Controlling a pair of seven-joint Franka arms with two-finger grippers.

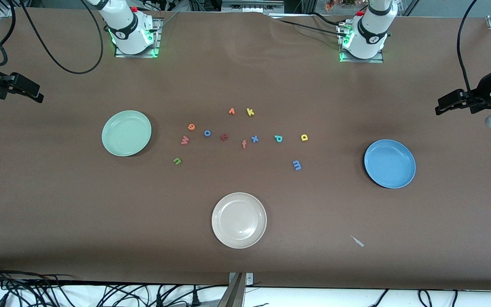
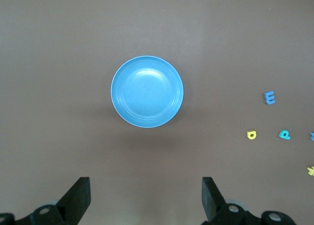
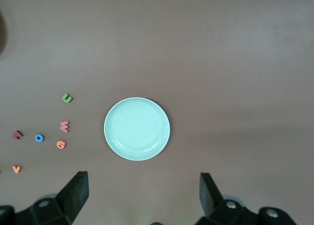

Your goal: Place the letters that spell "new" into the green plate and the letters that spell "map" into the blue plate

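Note:
The green plate lies toward the right arm's end and holds nothing. Beside it are the orange e, salmon w and green n. The blue plate, also bare, lies toward the left arm's end. The blue m, yellow a and teal p rest between the two plates. My right gripper hangs open, high over its end of the table. My left gripper hangs open, high by the blue plate.
A beige plate sits nearer the front camera, mid-table. Other letters lie among the task's: orange v, yellow k, blue o, a dark red letter, salmon f, blue x. A small pale scrap lies near the front edge.

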